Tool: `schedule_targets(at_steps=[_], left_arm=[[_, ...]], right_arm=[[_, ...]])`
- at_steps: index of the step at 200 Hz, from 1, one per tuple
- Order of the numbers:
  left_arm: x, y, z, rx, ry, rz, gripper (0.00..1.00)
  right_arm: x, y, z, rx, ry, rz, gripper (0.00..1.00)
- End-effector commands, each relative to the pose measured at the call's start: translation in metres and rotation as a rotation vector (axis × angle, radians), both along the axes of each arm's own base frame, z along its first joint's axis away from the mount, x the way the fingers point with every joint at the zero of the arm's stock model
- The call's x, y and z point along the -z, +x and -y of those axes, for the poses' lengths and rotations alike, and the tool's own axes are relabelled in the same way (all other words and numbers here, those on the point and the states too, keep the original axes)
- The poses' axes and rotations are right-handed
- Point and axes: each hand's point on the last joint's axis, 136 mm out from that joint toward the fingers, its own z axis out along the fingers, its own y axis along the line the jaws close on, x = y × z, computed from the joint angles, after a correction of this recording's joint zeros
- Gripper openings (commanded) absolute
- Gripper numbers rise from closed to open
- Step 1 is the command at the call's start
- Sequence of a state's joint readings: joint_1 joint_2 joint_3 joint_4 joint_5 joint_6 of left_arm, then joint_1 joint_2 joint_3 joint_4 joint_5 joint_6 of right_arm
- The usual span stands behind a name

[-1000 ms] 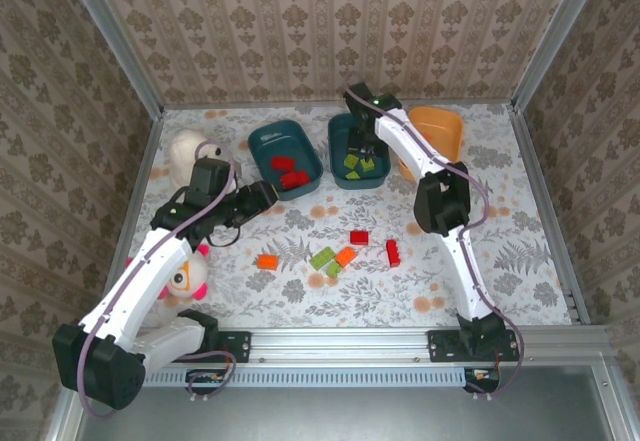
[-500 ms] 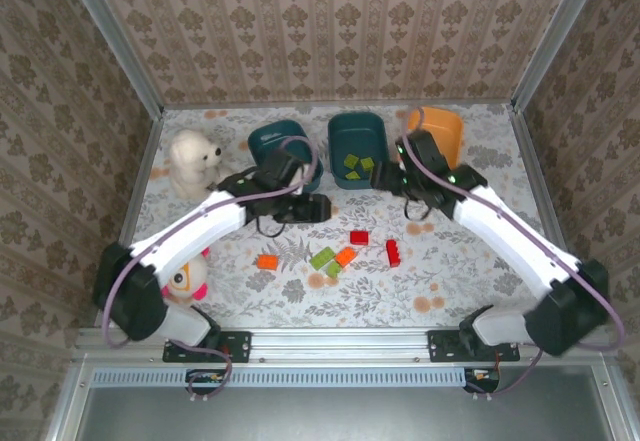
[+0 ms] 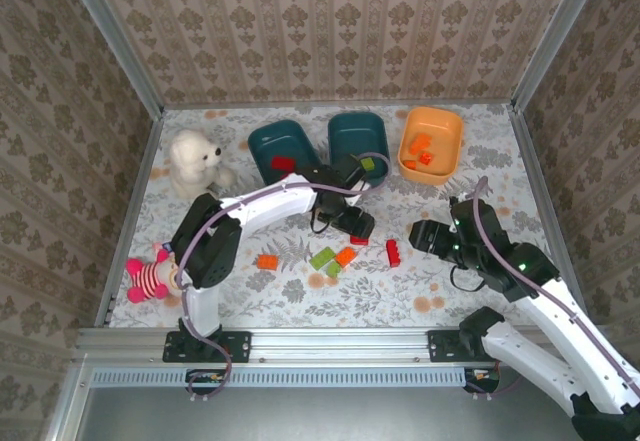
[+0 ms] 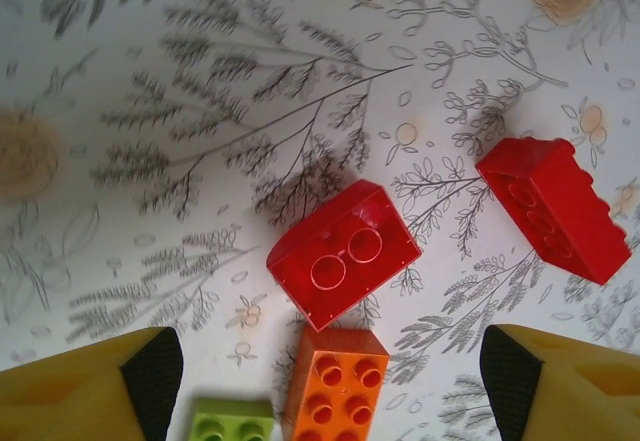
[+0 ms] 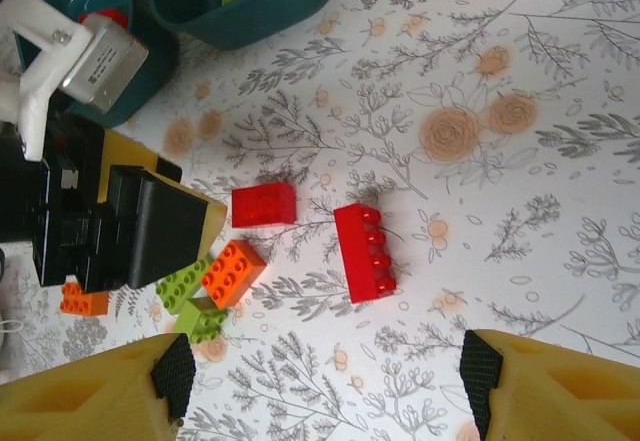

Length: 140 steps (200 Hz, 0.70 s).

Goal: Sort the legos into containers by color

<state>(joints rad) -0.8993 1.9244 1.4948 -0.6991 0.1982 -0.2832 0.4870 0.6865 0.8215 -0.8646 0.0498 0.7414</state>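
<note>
Lying at the near left edge of the table point(image 3: 510, 186) is a pink doll point(image 3: 150, 276). Right of it, mid-table, six bricks lie loose: two red, two orange, two green. Nearest the arms is a tight cluster of three, one orange point(image 3: 346, 255) with a green point(image 3: 322, 257) beside it and a second green point(image 3: 333, 270) just below. The other orange point(image 3: 267, 260) lies alone, well to the left of them. The long red point(image 3: 393, 252) lies right of the cluster, and the square red point(image 3: 358, 239) is a little apart from it on the far side. The left gripper point(image 3: 356, 226) hovers over the square red, jaws released and wide, clamping nothing. The right gripper point(image 3: 420, 233) hangs just right of the long red, its yellow fingers point(image 5: 100, 396) spread wide, gripping nothing. Farther back stand three bins in a row. The left teal bin point(image 3: 262, 143) holds at least one red brick point(image 3: 283, 164), though the arm covers part of this bin. The middle teal bin point(image 3: 350, 126) holds green pieces point(image 3: 368, 166), their count unclear. The orange bin point(image 3: 448, 126) holds three orange-red pieces point(image 3: 421, 144). One white bear point(image 3: 192, 159) sits left of the bins.
</note>
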Motion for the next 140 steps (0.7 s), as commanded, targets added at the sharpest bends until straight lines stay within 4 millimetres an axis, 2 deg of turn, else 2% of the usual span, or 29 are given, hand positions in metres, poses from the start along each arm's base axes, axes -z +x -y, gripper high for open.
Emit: schedule_targets(at_steps=[1, 22, 55, 91, 120, 140], left_arm=[[-0.001, -0.004, 0.005, 0.299, 0.063, 0.132, 0.81], [0.008, -0.006, 0.012, 0.444, 0.1, 0.199, 0.82], [0.024, -0.004, 0.025, 0.549, 0.115, 0.247, 0.82], [0.045, -0.003, 0.028, 0.594, 0.183, 0.255, 0.82], [0.06, -0.004, 0.029, 0.599, 0.212, 0.246, 0.82], [0.068, -0.007, 0.03, 0.594, 0.225, 0.228, 0.74]], right_arm=[[0.005, -0.014, 0.014, 0.036, -0.037, -0.041, 0.74], [-0.003, -0.017, 0.016, 0.036, -0.032, -0.03, 0.74], [-0.017, -0.025, 0.008, 0.004, 0.044, 0.002, 0.76], [-0.033, -0.028, 0.007, -0.014, 0.054, 0.015, 0.79], [-0.039, -0.024, 0.003, -0.035, 0.047, 0.01, 0.79], [-0.041, -0.022, 0.001, -0.052, 0.034, 0.007, 0.79]])
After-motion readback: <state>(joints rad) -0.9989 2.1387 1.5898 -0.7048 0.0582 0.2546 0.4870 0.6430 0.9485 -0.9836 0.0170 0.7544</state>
